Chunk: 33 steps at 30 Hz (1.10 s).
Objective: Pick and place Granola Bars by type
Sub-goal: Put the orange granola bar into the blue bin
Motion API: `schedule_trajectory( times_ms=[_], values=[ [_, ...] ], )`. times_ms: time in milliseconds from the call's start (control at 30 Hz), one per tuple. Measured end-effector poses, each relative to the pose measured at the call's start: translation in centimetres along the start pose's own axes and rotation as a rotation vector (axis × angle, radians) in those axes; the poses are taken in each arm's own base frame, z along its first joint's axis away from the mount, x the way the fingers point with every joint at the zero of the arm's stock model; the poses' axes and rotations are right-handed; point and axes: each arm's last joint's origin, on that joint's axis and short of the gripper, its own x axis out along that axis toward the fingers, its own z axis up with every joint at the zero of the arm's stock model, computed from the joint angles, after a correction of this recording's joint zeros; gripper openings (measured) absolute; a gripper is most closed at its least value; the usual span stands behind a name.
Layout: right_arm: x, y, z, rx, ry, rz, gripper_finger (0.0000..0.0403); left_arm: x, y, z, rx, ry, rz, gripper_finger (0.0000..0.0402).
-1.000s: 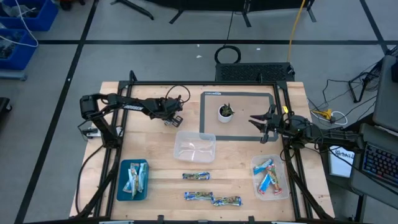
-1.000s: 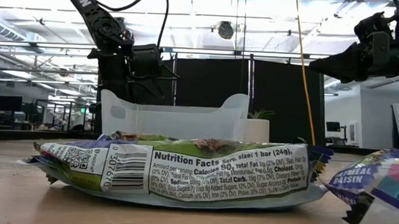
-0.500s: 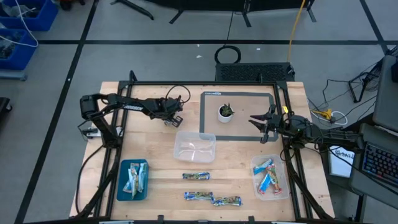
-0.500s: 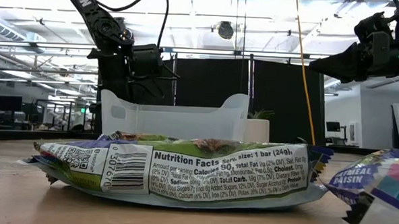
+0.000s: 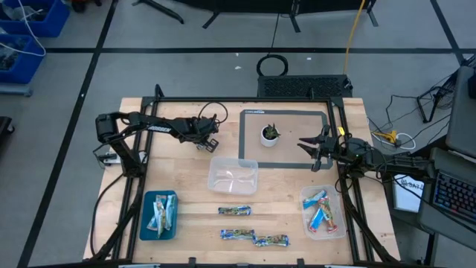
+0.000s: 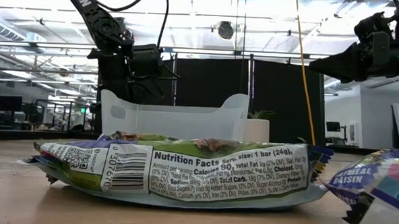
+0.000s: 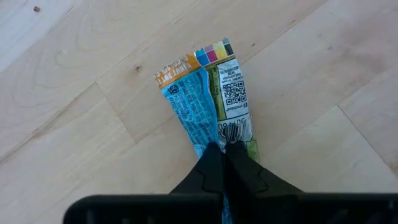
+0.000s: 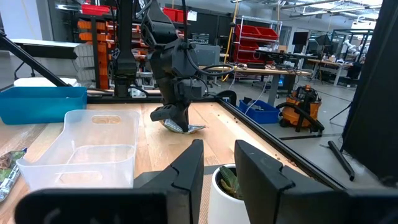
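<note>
Left gripper: your left gripper (image 7: 225, 152) is clamped hard around the middle of a blue-and-green wrapped granola bar (image 7: 208, 99), so the bar trails out beyond the fingertips over bare wood. From above, the gripper (image 5: 209, 139) sits just behind the clear tub (image 5: 233, 176), towards its left corner.
Why that grip: a middle pinch leaves the bar free to drop flat when you release it, I judge.
Height: whether the bar is lifted or brushing the table (image 5: 186, 193) is hard to tell; the right wrist view suggests it rests on the boards.
Right gripper: your right gripper (image 5: 312, 149) waits with its fingers partly apart and nothing between them, right of the clear tub and beside the small potted plant (image 5: 269, 134).
Sorted so far: the blue tray (image 5: 159, 215), front-left of the clear tub, holds pale blue bars; the second tub (image 5: 323, 211), front-right of it, holds blue and red ones. Grouping by wrapper explains the separate bins.
Unsorted: three patterned bars (image 5: 235, 211) lie loose on the table in front of the clear tub, which looks empty.
Next: the held bar likely belongs in that tub, so you need a short carry forward before opening.
</note>
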Motion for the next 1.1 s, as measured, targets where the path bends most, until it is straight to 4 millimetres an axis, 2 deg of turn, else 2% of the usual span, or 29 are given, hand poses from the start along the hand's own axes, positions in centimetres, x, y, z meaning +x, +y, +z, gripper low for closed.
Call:
schedule_trajectory(
  times_ms=[467,567,667,800,1000,1100],
  values=[
    [0.0,0.0,0.0,0.0,0.0,0.0,0.0082,0.0,0.0,0.0,0.019,-0.004,0.002,0.0004],
    [0.0,0.0,0.0,0.0,0.0,0.0,0.0082,-0.9,0.1,0.2,0.046,-0.035,-0.012,0.0004],
    [0.0,0.0,0.0,0.0,0.0,0.0,0.0082,-3.3,0.8,0.1,0.059,-0.072,-0.055,0.0003],
    [0.0,0.0,0.0,0.0,0.0,0.0,0.0082,-8.4,1.9,0.7,0.037,-0.28,-0.102,0.0003],
    [0.0,0.0,0.0,0.0,0.0,0.0,0.0082,-15.3,4.2,-1.1,0.032,-0.525,-0.182,0.0003],
    [0.0,0.0,0.0,0.0,0.0,0.0,0.0082,-17.9,5.2,-2.5,0.037,-0.612,-0.216,0.0003]
  ],
)
